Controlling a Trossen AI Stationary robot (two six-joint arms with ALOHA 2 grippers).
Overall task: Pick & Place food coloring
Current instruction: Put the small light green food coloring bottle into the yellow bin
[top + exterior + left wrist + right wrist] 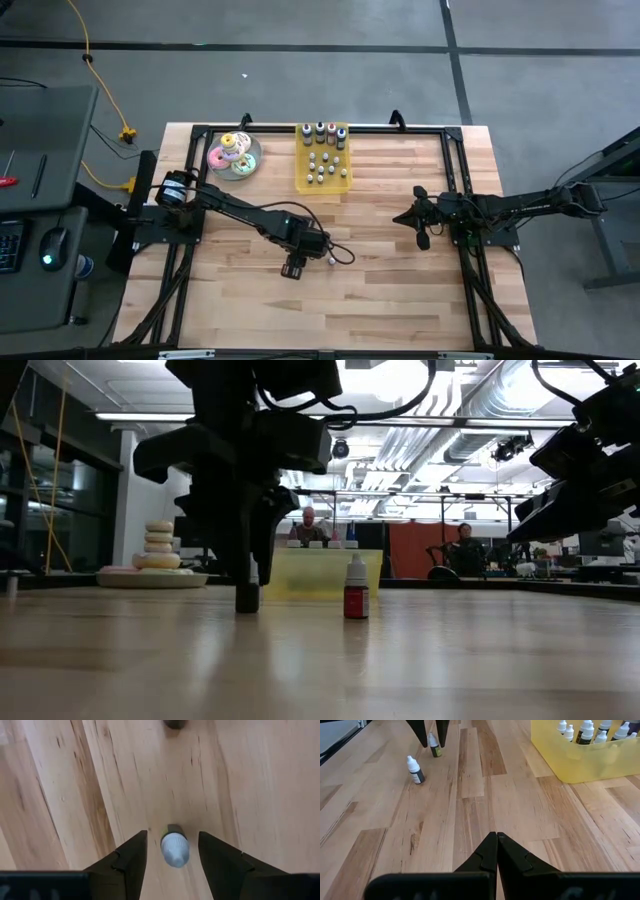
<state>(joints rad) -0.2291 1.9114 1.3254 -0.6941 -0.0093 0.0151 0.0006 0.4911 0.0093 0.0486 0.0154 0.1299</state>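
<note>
A tiny dropper bottle (175,850) with a whitish cap stands upright on the wooden table. My left gripper (173,833) is open, pointing down, with one finger on each side of the bottle and a gap on both sides. The right wrist view shows the same bottle (435,747) between those fingers. A second small bottle (356,595), dark red with a white cap, stands alone close by (414,770). Several more bottles stand in the yellow tray (303,180). My right gripper (496,840) is shut and hovers over the table's right half (420,228).
A plate of pastel iced donuts (235,155) sits left of the yellow tray (560,765) near the far edge. A black frame (452,160) borders the work area. Bare wood lies between the two grippers and toward the near edge. People sit in the room beyond the table.
</note>
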